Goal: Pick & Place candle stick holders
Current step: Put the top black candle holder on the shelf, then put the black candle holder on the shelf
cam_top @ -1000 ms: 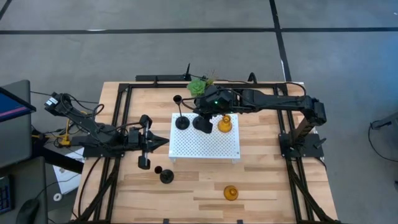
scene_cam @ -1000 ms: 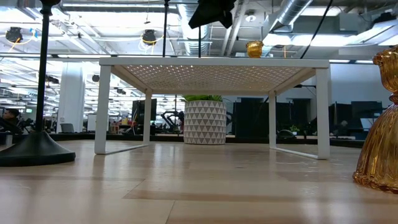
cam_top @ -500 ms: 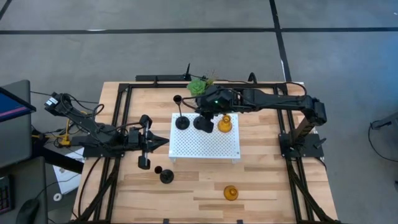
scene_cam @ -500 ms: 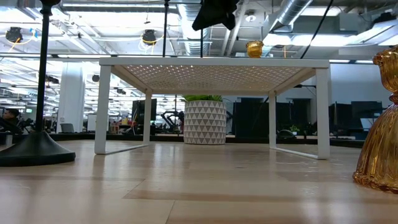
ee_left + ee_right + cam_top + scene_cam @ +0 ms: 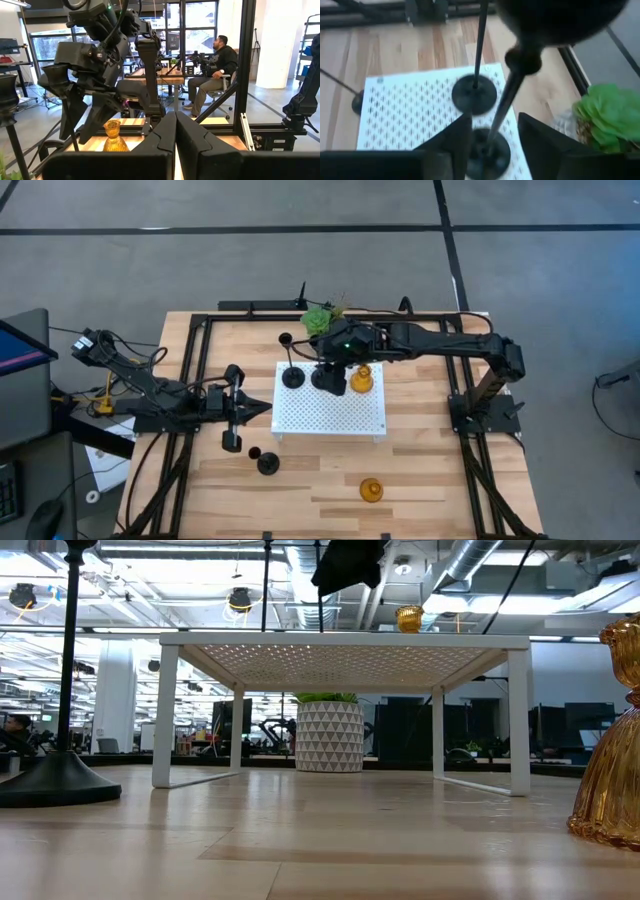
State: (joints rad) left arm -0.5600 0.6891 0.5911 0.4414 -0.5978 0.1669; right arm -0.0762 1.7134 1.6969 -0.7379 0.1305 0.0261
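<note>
A white perforated stand (image 5: 330,412) sits mid-table. On it stand a tall black candle stick holder (image 5: 291,376), a second black holder (image 5: 487,149) with a thin stem, and an amber one (image 5: 361,378). My right gripper (image 5: 492,132) hangs over the second black holder, open, a finger on either side of the stem (image 5: 501,107) without touching it. Another black holder (image 5: 268,464) and an amber one (image 5: 371,490) stand on the table near the front. My left gripper (image 5: 236,408) waits shut, left of the stand.
A green plant (image 5: 318,318) in a white patterned pot (image 5: 328,737) stands just beyond the stand's far edge, close to my right arm. Black frame rails run along the table's sides. A person (image 5: 216,65) sits in the room behind.
My right gripper has opened and let go of the black holder's stem. The holder stays upright on the white stand, and the gripper has kept its place over it.
</note>
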